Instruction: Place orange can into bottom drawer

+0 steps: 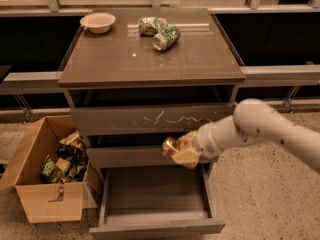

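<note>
I hold the gripper (181, 152), fingers clamped on the orange can (169, 147), above the open bottom drawer (155, 228) so it can drop straight in.

bottom drawer (155, 196) open and unobstructed, jaws holding orange can (171, 147) just above it

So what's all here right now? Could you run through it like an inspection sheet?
Surface: glossy brown cabinet top.
Job's things: orange can held over the open bottom drawer.
Clutter: bowl and two crushed green cans on top; cardboard box of wrappers on the floor beside the cabinet.
Gripper: gripper in front of the middle drawer, shut on the orange can.
Cables: nothing seen.
Surroundings: speckled floor, grey rail behind.
</note>
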Controlling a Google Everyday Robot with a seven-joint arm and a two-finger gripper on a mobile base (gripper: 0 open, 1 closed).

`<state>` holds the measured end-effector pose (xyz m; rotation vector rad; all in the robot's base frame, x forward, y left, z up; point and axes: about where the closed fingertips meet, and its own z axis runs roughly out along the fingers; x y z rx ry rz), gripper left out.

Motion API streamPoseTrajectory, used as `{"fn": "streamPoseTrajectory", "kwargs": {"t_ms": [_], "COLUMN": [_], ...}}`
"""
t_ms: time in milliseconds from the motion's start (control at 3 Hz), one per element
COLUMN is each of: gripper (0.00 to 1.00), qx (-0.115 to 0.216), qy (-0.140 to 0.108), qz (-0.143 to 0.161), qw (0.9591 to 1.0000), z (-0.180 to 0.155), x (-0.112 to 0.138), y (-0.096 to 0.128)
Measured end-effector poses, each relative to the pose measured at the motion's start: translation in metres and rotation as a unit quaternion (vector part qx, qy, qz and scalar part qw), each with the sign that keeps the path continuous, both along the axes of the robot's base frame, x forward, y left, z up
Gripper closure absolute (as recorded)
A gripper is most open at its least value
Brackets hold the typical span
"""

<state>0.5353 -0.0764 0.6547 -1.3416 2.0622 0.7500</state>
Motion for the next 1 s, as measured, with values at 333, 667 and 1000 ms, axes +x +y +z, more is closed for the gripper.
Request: {"fn": "streamPoseTrajectory", "kwargs": {"t_ms": [333, 667, 1000], "gripper": [1.0, 1.0, 1.0], "qx": [0.009, 0.009, 0.0], "qy": [0.051, 0.051, 0.044], "qz": [0.006, 0.006, 0.029], "qw": [0.9986, 0.9986, 0.9986], "z": [-0.09, -0.09, -0.12], "x": [-0.022, -0.022, -0.016], "y": [0.008, 0.008, 0.009]}}
